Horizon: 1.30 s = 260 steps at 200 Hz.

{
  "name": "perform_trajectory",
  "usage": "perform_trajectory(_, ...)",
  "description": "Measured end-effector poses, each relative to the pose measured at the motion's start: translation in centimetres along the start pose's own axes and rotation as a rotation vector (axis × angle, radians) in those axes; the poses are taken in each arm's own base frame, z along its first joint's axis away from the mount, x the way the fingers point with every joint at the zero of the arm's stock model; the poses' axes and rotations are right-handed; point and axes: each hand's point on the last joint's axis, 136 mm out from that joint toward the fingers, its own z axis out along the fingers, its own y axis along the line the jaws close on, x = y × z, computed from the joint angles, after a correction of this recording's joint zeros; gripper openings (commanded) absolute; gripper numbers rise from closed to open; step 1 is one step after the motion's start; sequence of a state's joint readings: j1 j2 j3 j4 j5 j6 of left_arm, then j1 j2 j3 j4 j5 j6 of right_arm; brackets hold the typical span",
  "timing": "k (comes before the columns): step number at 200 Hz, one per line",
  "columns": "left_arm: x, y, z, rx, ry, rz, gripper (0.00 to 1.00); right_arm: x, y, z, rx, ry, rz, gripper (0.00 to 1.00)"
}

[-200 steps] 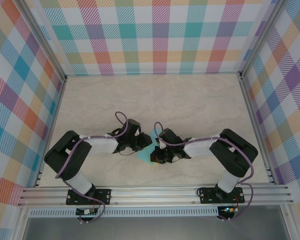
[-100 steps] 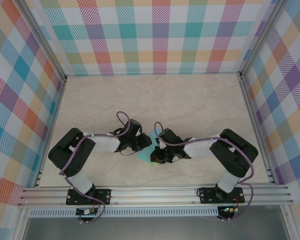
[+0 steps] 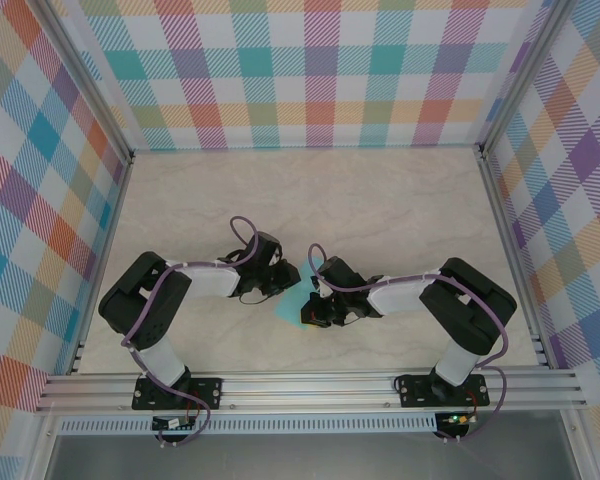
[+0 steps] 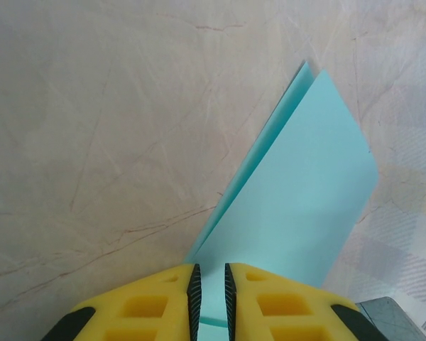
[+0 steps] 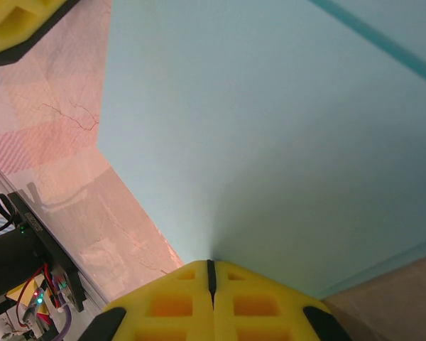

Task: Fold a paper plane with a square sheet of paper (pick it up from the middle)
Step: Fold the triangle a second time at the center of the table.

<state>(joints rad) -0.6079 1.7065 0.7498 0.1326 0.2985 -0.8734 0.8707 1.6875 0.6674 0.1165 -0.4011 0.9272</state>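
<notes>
Pinching the plain turquoise sheet [image 4: 305, 213]: left gripper [image 4: 209, 285], right gripper [image 5: 211, 273].

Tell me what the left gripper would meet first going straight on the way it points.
The turquoise paper: its near edge sits at the tips of the left gripper and it stretches ahead. Whether the tips touch it is unclear.
</notes>
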Motion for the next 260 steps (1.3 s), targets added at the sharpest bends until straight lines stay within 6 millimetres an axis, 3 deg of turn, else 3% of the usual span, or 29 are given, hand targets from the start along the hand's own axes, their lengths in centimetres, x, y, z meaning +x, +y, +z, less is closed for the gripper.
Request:
perform_trajectory(61,-0.2,0.1,-0.1,0.006,0.007,0.010,0.20,0.0,0.0,0.0,0.000,-0.001,0.000,0.05)
perform_trajectory(138,-2.8,0.7,-0.9,-0.024,-0.029,0.009,0.21,0.0,0.0,0.0,0.001,-0.001,-0.001,0.05)
perform_trajectory(161,-2.8,0.0,-1.6,-0.009,-0.030,0.016,0.21,0.0,0.0,0.0,0.001,-0.001,-0.001,0.05)
perform_trajectory(187,-2.8,-2.6,-3.7,0.070,-0.043,0.047,0.19,0.0,0.0,0.0,0.003,-0.001,-0.002,0.06)
perform_trajectory(223,-1.6,-5.2,-4.9,0.156,-0.016,0.093,0.18,0.1,-0.1,-0.1,0.012,-0.001,-0.001,0.07)
perform_trajectory(260,0.8,-4.5,-3.1,0.151,0.065,0.106,0.18,0.2,-0.2,-0.2,0.020,-0.002,0.000,0.07)
